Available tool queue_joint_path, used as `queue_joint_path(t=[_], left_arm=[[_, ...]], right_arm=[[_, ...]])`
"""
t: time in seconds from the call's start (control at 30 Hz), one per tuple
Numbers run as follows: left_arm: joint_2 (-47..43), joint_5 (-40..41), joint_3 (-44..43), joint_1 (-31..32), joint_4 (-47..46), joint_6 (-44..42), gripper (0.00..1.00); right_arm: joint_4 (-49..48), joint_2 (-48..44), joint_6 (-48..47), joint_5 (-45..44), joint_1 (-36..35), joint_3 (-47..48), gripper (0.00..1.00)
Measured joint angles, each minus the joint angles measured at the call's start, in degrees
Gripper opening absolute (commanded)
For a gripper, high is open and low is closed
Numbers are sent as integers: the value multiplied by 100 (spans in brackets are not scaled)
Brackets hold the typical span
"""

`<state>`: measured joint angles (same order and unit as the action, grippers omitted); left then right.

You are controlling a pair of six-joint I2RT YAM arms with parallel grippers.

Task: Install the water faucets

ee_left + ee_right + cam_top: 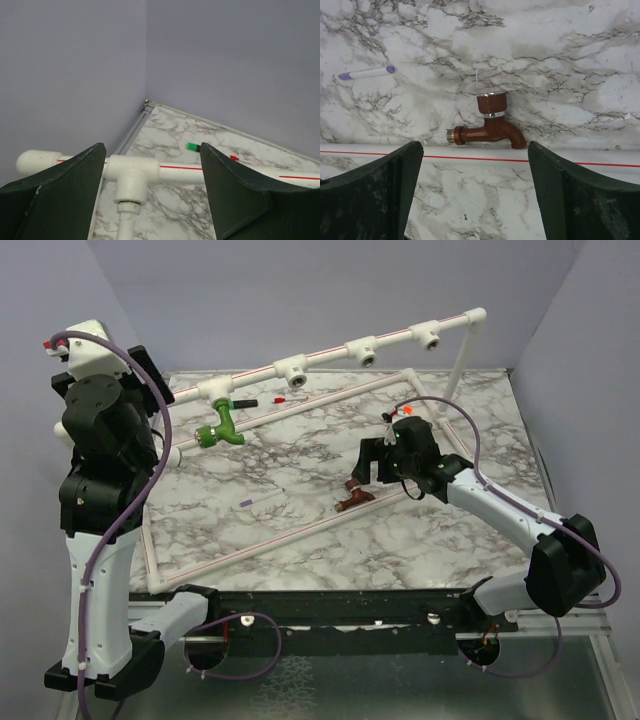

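Note:
A green faucet (220, 428) hangs from the second tee (215, 390) from the left of the raised white pipe. A reddish-brown faucet (353, 498) lies on the marble table, against the far side of the frame's front pipe (480, 154); in the right wrist view it (487, 127) lies just ahead of the fingers. My right gripper (372, 465) (475, 145) is open and empty, just above and behind it. My left gripper (151, 146) is open and empty, at the raised pipe's leftmost tee. A white faucet hangs from that tee, between its fingers.
The raised pipe carries three open tees (290, 367) (360, 350) (428, 335). A green-capped black cylinder (245, 402) (192, 146) and a small red piece (290, 398) lie behind the back frame pipe. A purple-tipped white stick (262, 500) (366, 73) lies mid-table. Walls enclose the table's back and sides.

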<state>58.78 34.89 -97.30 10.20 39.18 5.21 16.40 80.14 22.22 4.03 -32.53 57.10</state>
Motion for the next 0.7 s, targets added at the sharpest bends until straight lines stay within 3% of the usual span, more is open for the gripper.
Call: queue_joint_path(t=[0.17,0.43,0.7], left_arm=[[205,-1137,-264,0,-37,122,86],[826,-2605,-267,0,-339,190,87],[1434,-3117,-210,4,-1093,254,87]], right_arm=[[17,2,-297,-275,0,195,90],[-111,459,-544,-313,-17,323,86],[-289,883,-531,-284,-157,267,86]])
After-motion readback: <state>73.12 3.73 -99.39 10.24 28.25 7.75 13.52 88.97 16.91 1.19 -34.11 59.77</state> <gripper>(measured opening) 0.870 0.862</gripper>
